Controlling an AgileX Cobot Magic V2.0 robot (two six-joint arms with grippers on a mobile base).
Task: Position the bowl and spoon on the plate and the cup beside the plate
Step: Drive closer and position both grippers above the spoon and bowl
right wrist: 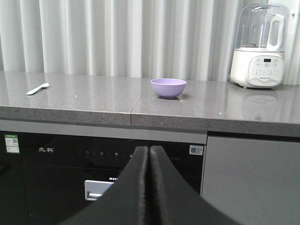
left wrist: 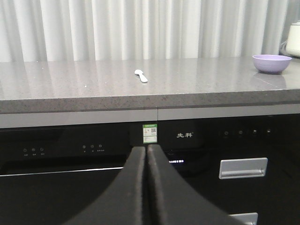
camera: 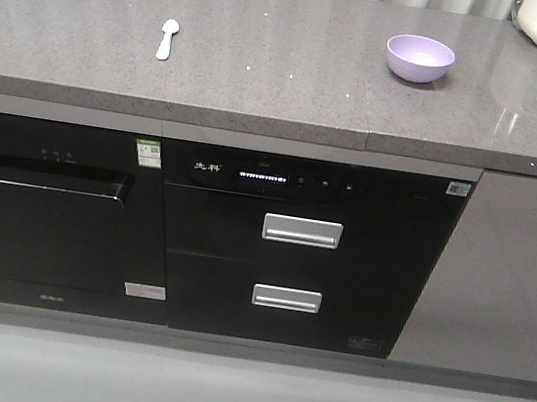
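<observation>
Counter survey, both arms in front of the counter, above the level of the grey countertop (camera: 288,72).

Left gripper (left wrist: 146,150): the two dark fingers pressed flat together, nothing between them. Right gripper (right wrist: 149,149): same, clamped on itself and empty.

Spoon (camera: 167,39) lies on the left part of the counter, flat. Long axis runs roughly front to back, scoop at the far end, handle towards the robot with a slight slant. From the left wrist it sits above and almost straight ahead of the closed tips (left wrist: 140,75). From the right wrist it is far off to the left (right wrist: 37,88). Left arm is clearly the nearer one.

Bowl (camera: 419,58) stands upright on the right part of the counter, well apart from the spoon. Right wrist sees it above and just right of its tips (right wrist: 168,87); left wrist has it at the far right edge (left wrist: 272,63). Right arm nearer.

White appliance (right wrist: 259,47) stands further right, near the curtain.

Plate and cup: in none of the three views.

Judgement: either arm must reach forward and down to the counter and open before any pick; nothing arranged yet.
</observation>
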